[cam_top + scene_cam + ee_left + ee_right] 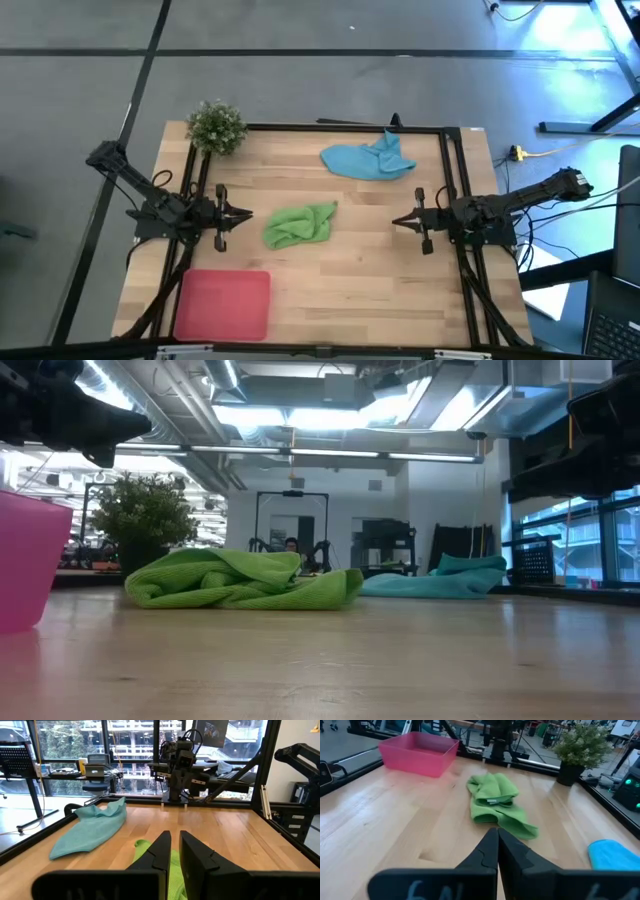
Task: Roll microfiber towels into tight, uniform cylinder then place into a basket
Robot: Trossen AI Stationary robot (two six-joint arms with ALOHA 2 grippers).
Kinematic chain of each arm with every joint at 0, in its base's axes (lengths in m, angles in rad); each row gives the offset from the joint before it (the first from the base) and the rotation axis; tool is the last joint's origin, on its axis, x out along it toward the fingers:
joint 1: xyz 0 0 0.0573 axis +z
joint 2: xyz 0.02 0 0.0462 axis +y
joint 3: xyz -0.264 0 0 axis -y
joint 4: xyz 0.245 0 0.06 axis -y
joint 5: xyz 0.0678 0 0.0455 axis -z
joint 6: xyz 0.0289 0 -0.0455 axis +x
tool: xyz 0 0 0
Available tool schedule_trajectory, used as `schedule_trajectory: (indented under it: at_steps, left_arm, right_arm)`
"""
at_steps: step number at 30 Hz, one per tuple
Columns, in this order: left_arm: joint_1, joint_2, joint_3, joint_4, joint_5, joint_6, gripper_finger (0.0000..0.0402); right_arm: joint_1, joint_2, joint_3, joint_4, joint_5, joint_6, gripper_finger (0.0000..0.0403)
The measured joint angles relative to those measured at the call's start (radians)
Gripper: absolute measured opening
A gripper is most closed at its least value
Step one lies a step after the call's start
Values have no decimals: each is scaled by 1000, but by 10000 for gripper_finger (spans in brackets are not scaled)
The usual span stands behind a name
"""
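Note:
A crumpled lime green towel (300, 224) lies in the middle of the wooden table, also seen in the low view (240, 582) and the right wrist view (496, 800). A light blue towel (368, 158) lies bunched toward the far edge, right of centre (90, 827). The pinkish-red basket (224, 304) stands at the near left corner (418, 753). My left gripper (246, 214) hovers shut at the table's left side, pointing at the green towel. My right gripper (396, 222) hovers shut at the right side, pointing left. Neither touches anything.
A small potted plant (216, 126) stands at the far left corner. A black frame rail (340, 128) runs along the table's far and side edges. Bare wood lies between the green towel and my right gripper and along the near edge right of the basket.

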Motion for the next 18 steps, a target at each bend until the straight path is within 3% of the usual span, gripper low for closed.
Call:
schedule_trajectory:
  at_steps: [7, 13, 18]
  left_arm:
    - [0, 0, 0, 3, -11, 21, 27]
    - [15, 0, 2, 205, -21, 29, 27]
    - [41, 3, 91, 152, -10, 78, 27]
  right_arm:
    - [0, 0, 0, 5, 0, 0, 6]
    - [0, 0, 0, 11, 0, 0, 6]
    - [-1, 0, 0, 13, 0, -18, 6]
